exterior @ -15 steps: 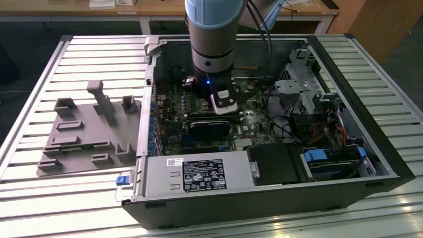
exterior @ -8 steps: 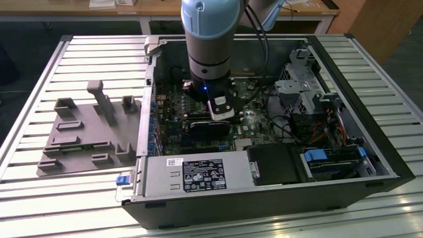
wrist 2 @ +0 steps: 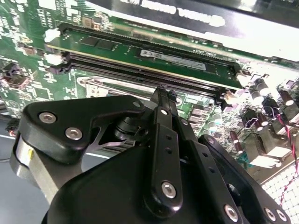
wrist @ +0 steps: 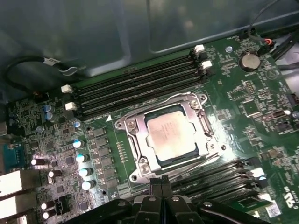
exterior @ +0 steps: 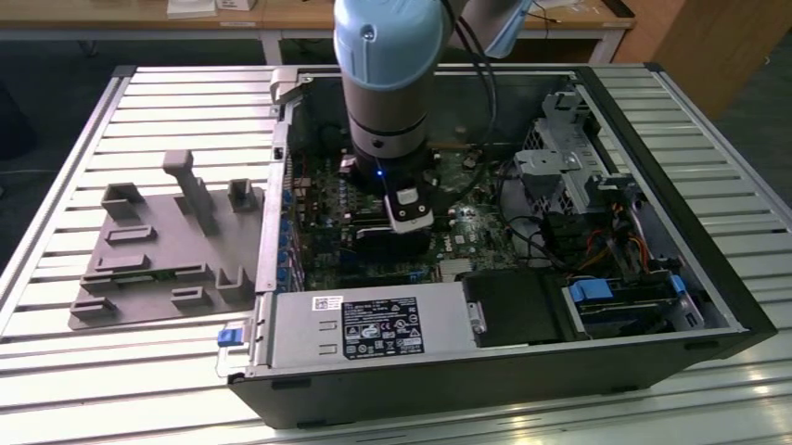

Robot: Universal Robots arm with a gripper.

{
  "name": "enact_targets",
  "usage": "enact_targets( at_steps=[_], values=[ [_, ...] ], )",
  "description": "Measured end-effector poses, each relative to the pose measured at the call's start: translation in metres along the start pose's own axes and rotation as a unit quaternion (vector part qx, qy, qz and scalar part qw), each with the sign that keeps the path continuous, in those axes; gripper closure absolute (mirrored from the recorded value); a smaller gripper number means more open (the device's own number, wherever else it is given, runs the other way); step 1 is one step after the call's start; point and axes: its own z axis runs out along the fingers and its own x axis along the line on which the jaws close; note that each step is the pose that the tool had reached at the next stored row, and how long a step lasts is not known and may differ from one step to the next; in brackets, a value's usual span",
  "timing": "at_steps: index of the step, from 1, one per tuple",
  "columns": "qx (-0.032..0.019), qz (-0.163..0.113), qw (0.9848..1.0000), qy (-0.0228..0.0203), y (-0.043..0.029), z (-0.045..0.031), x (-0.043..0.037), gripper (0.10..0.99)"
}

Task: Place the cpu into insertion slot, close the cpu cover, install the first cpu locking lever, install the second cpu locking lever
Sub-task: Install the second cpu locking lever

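Already cpu [wrist: 170,134] seated, cpu cover [wrist: 135,135] closed

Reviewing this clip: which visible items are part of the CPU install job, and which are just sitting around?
Job items:
- cpu, seated in the insertion slot
- cpu cover, down around the chip
- gripper, fingers together, close beside the socket

Lying about:
- grey fixture plate on the table, outside the case
- memory slots
- coin battery
- power supply

an open black pc case [exterior: 644,357] lies on a slatted metal table [exterior: 148,102]. a grey fixture tray [exterior: 161,250] sits just beside it on the exterior view's left. a coin battery [wrist: 249,60] and ram slots [wrist: 140,86] sit on the green board [wrist: 247,116].
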Motion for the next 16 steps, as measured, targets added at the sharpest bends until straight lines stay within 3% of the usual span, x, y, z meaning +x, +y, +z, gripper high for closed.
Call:
enact_targets(
  at_steps=[6,11,16],
  values=[
    [-0.0049,-0.002,1.0000,0.0024,-0.0028,0.0039,0.0043,0.984],
    [-0.0150,-0.003,0.9999,0.0062,-0.0038,0.0066,0.0054,0.984],
    [-0.0180,-0.003,0.9998,0.0076,-0.0054,0.0094,0.0082,0.984]
  ],
)
